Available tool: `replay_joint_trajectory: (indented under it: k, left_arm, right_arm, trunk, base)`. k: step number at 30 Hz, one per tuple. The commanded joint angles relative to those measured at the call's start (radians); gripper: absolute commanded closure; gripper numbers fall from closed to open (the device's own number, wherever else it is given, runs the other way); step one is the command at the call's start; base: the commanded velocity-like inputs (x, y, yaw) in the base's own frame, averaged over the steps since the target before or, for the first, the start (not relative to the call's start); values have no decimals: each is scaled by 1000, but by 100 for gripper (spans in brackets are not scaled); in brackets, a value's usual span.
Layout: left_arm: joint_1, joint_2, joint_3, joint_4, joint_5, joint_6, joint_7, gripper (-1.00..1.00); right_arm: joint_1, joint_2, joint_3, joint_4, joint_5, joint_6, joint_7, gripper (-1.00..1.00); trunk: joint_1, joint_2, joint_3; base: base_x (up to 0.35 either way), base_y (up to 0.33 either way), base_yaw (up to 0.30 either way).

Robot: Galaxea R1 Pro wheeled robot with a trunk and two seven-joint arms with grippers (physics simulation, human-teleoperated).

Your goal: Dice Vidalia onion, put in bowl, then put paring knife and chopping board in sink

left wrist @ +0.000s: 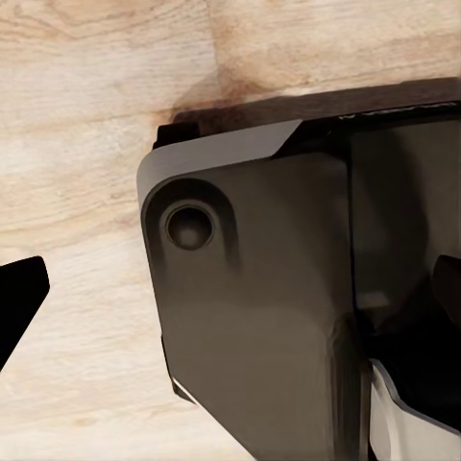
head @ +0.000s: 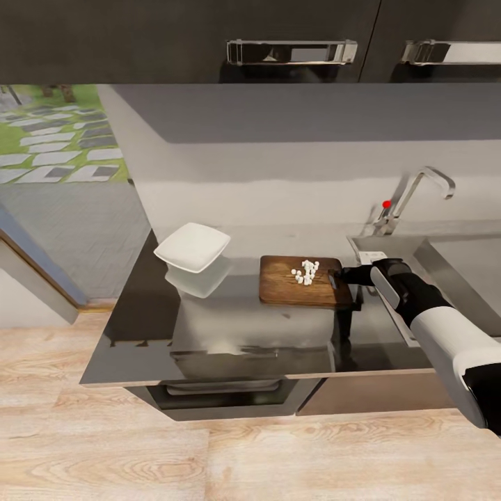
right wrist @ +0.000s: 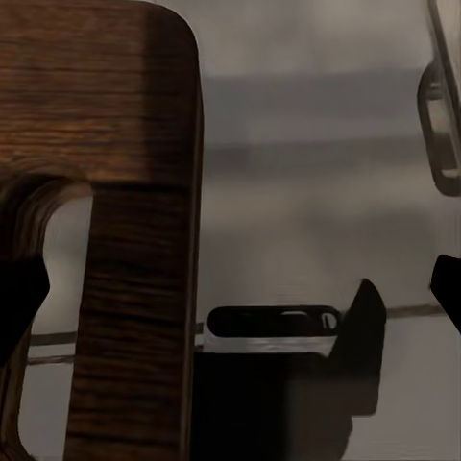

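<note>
Chopping board point(head: 296, 284) lies flat on the worktop point(head: 139, 313) between bowl point(head: 193, 247) and sink point(head: 445, 261), loose diced onion point(head: 306, 271) on top: stiff, probably light, grab by the slot end and keep level; right gripper point(head: 335, 277) at that end, jaws apart, left can't tell.

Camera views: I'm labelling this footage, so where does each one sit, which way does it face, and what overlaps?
Head view: high up, looking down at the countertop, bowl, chopping board, diced onion and sink; right arm shows.
Left wrist view: faces the wood floor and the robot's own dark body.
Right wrist view: close to the chopping board's slot end.
Shared: the chopping board, in head and right wrist views.
</note>
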Motion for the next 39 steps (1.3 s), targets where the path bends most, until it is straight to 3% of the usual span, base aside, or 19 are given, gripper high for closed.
replay_joint_trajectory:
  k: [1, 33, 34, 39]
  left_arm:
    - [-2, -1, -8, 5, 7, -7, -1, -100]
    - [-2, -1, -9, 5, 7, -7, -1, -100]
    - [-2, -1, -9, 5, 7, -7, -1, -100]
    - [-2, -1, -9, 5, 7, -7, -1, -100]
  right_arm:
    - [-1, -2, 6, 1, 0, 4, 1, -100]
    - [-1, -2, 7, 6, 3, 5, 3, -100]
    - [-1, -2, 7, 6, 3, 5, 3, 100]
    - [-1, -2, 7, 6, 3, 5, 2, 100]
  trunk:
    - [0, -2, -2]
    - [0, -2, -4]
    - [0, -2, -4]
    - [0, -2, -4]
  base:
    - [0, 0, 0]
    - [0, 0, 0]
    - [0, 0, 0]
    - [0, 0, 0]
